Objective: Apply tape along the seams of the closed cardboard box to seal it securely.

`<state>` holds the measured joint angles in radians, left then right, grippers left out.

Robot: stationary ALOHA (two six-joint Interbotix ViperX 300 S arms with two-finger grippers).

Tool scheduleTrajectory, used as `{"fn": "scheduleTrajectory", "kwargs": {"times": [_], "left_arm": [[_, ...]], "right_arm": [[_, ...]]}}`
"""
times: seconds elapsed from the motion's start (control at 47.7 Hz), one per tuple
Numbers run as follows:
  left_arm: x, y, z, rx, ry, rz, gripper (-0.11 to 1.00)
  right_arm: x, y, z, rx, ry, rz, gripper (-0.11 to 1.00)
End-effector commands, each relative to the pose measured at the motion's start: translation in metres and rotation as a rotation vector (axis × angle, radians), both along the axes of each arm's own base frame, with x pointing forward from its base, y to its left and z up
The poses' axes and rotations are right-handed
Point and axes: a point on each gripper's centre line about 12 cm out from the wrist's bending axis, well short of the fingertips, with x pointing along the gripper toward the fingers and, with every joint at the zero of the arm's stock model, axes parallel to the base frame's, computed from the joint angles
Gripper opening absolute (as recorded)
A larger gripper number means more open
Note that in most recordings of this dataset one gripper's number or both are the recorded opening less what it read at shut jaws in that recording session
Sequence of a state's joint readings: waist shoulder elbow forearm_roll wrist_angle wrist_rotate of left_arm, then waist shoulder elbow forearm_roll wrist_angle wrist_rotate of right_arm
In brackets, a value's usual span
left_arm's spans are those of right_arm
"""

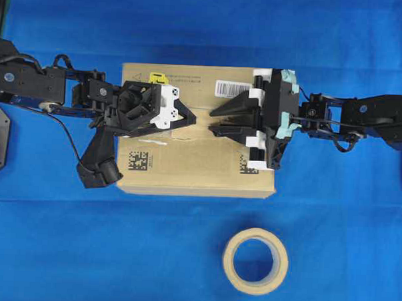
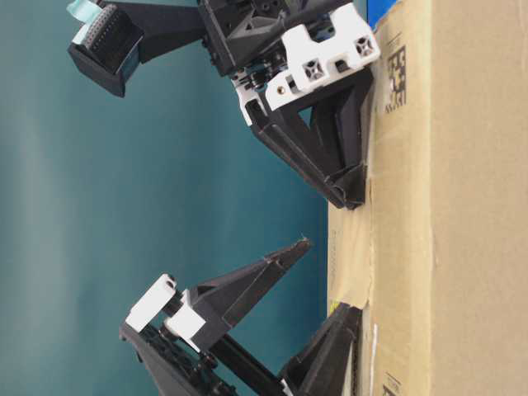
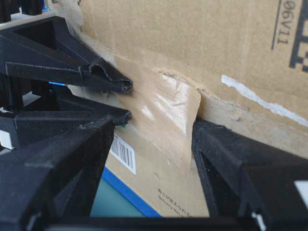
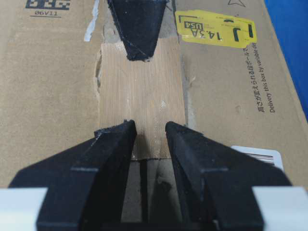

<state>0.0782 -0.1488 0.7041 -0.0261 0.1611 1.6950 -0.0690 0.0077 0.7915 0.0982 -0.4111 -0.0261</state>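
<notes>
Tan and ring-shaped, the tape roll (image 1: 255,261) is the nearest item you have in the overhead view, lying flat on the blue cloth (image 1: 63,251) well apart from the carton. Beyond it, the cardboard box (image 1: 186,173) sits square on that cloth, which covers the whole work surface you can see; no wall or room beyond is visible from above, and only a plain teal backdrop from table level. On the box top you will find two black square codes (image 1: 139,160) toward the near edge, and a yellow sticker (image 4: 215,28) and white barcode label (image 1: 231,88) toward the far edge. The seams (image 1: 195,123) run left to right across the middle of the top, edged with torn greyish residue. The tape (image 4: 142,96), a short tan-brown piece, lies flat over that line between your two grippers, one end slightly lifted in the left wrist view. Your left gripper (image 1: 182,116), rolled on its side, stands with jaws spread, one finger (image 4: 138,29) resting on the end of the piece and holding nothing. Your right gripper (image 4: 150,132) is likewise parted and empty, fingertips on the opposite end of the piece.
</notes>
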Motion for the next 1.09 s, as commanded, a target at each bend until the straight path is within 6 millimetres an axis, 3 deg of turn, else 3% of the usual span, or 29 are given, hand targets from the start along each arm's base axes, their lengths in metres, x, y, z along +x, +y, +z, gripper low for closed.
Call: {"fn": "scheduleTrajectory", "kwargs": {"times": [0.0, 0.398, 0.713, 1.069], "left_arm": [[0.001, 0.005, 0.011, -0.001, -0.031, 0.016, 0.62], [0.002, 0.006, 0.014, -0.001, -0.031, 0.018, 0.62], [-0.003, 0.004, 0.009, -0.013, 0.144, 0.007, 0.62], [-0.001, 0.004, 0.012, -0.018, 0.168, 0.008, 0.62]], "right_arm": [[0.001, -0.001, 0.008, -0.001, -0.020, -0.005, 0.42], [0.002, -0.003, 0.000, 0.016, 0.080, -0.003, 0.41], [0.002, -0.003, -0.001, 0.016, 0.086, -0.004, 0.41], [0.001, -0.003, -0.003, 0.016, 0.092, -0.004, 0.41]]}}
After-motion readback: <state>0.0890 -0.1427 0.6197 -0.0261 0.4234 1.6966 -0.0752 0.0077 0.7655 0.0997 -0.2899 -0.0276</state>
